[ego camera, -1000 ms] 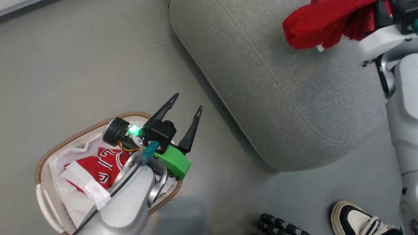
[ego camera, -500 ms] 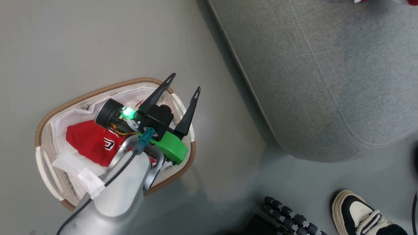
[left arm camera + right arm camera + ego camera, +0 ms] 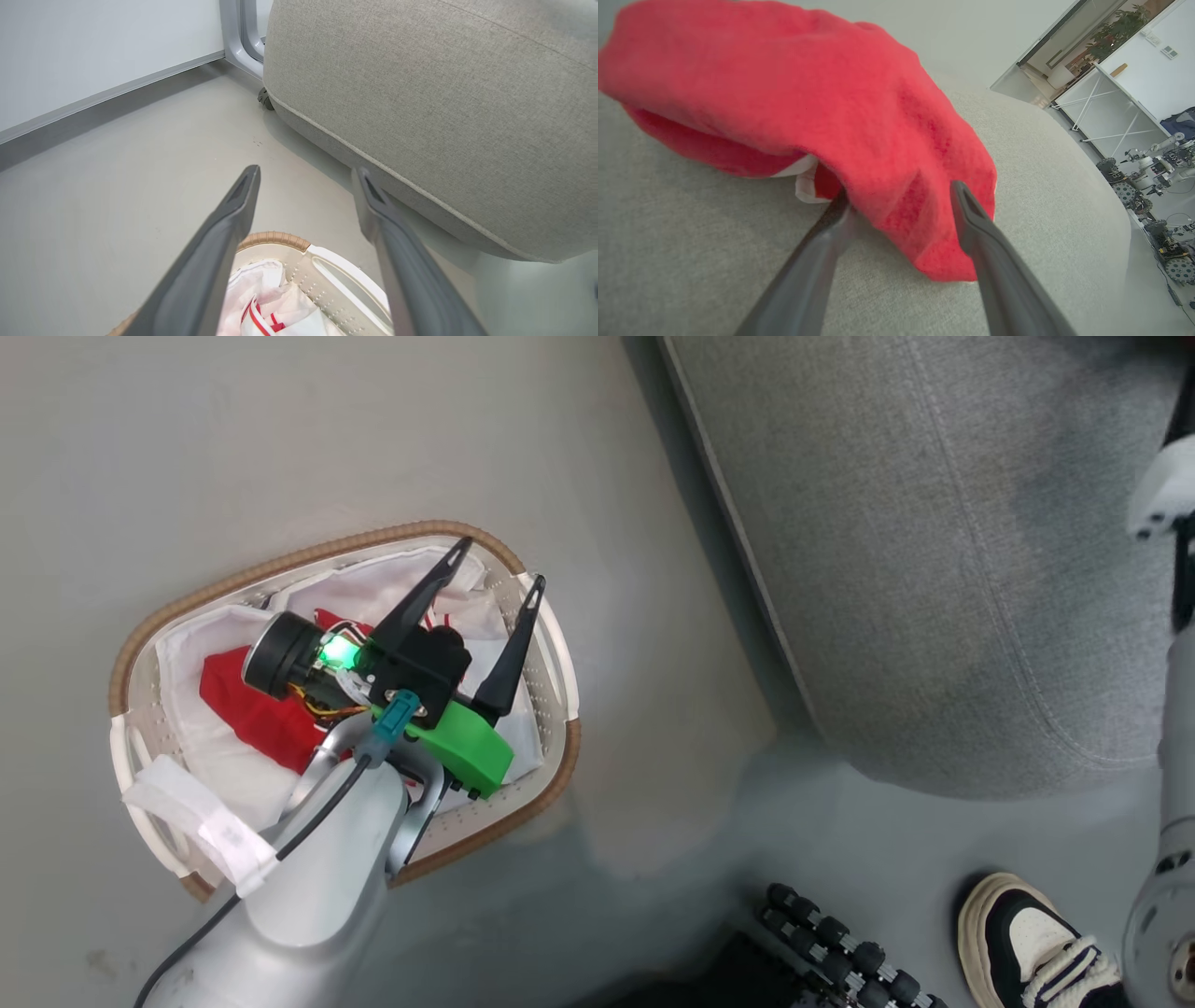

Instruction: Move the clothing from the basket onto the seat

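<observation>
Head view: the seat (image 3: 934, 569) is seen at the upper right, its rounded corner turned toward the basket (image 3: 308, 553). The basket is set on the floor (image 3: 233, 429) near that corner but apart from it, so that only a short carry is needed. It is lined with a white liner (image 3: 373, 588), and a red jersey (image 3: 243, 709) is left crumpled in the end farther from the seat. In the right wrist view a second red garment (image 3: 808, 107) is laid in a heap on the seat's top, so that share of the task is judged done. The right hand (image 3: 900, 196) is held low against it with fingers apart. One fold lies loosely between them and nothing is pinched, so the cloth is borne by the seat, not by the hand. The left hand (image 3: 501, 561) is poised above the basket's end nearer the seat, fingers spread and empty. It is pointed out over the rim rather than down at the jersey, and a downward tilt is judged necessary before the jersey can be gripped.
</observation>
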{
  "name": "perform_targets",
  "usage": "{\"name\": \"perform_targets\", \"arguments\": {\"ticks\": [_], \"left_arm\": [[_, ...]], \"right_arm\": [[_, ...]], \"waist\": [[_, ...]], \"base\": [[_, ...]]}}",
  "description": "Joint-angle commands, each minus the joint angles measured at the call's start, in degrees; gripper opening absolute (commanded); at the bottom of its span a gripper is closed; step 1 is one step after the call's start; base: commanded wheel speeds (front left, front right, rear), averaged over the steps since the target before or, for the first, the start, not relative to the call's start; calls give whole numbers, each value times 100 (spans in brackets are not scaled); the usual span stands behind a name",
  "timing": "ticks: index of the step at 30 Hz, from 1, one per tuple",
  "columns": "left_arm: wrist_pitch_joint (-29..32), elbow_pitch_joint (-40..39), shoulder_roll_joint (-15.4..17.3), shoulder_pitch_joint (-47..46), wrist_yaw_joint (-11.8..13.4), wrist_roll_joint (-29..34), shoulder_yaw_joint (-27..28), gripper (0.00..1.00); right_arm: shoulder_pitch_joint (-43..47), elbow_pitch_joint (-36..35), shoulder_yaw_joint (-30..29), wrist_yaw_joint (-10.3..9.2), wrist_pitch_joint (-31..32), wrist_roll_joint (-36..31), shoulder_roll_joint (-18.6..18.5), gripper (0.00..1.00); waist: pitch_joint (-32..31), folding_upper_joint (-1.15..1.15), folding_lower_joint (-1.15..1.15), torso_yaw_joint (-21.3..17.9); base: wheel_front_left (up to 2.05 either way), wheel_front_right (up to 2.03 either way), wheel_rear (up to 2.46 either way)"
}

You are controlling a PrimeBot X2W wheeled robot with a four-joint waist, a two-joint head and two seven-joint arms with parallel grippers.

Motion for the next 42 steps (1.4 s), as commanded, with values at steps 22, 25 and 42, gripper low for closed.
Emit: {"name": "perform_targets", "arguments": {"ticks": [22,25,42], "left_arm": [[-163,125,87,505,324,-211,386,100],[-161,-69,20,603,428,-305,705,100],[-154,-139,-405,1400,418,-123,1963,100]], "right_arm": [[1652,-1181,1491,-8,-10,1348,259,100],[1778,-1294,1810,-8,-10,1500,265,100],[2295,-1635,2890,-8,-10,2041,372,100]], "waist": [[-1123,0,-1,99],[-1281,0,-1,260],[-2022,0,-1,1245]], "base": [[0,0,0],[0,0,0],[0,0,0]]}}
